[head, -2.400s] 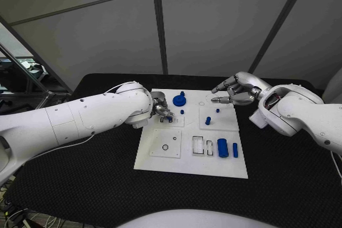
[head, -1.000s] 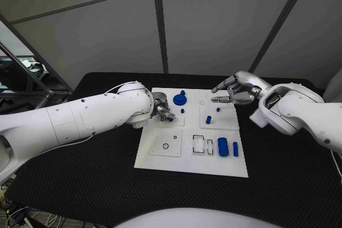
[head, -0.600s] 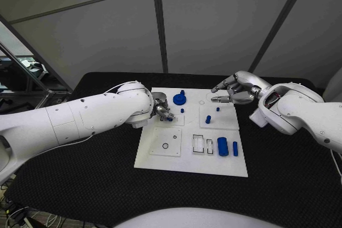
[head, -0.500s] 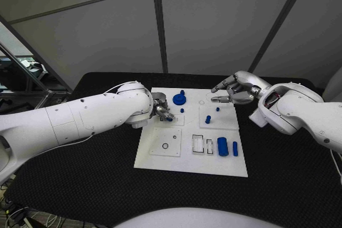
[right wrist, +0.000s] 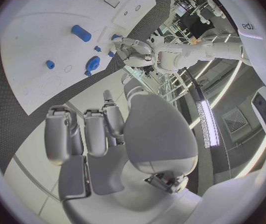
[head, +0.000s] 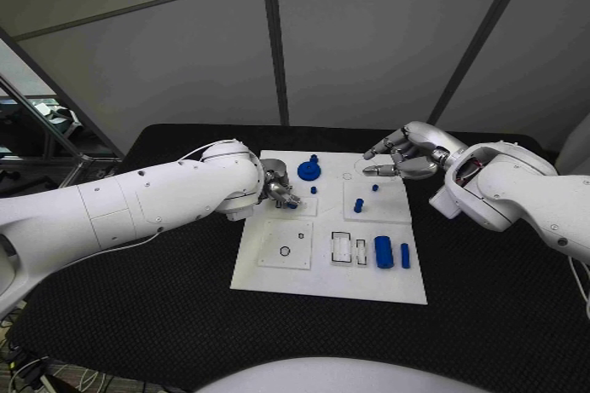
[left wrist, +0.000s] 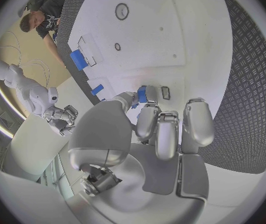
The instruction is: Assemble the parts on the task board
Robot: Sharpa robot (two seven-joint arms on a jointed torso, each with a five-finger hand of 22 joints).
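little has moved since the earlier frames: the left hand (head: 278, 191) is kept over the board (head: 330, 278), a small blue part (left wrist: 142, 94) pinched at its fingertips above a slot, so insertion seems unfinished. the right hand (head: 406, 157) is held empty, fingers apart.

Head camera looks down from above; wrist cameras sit close behind hands; all apparently share task board (head: 330, 269).

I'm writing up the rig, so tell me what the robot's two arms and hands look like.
Both arms are glossy white, built of rounded shell segments with small dark screws. A thin white cable loops along the left arm; the right arm shows red wiring in a joint gap. The left hand and right hand are silver metal, with smooth rounded segments.
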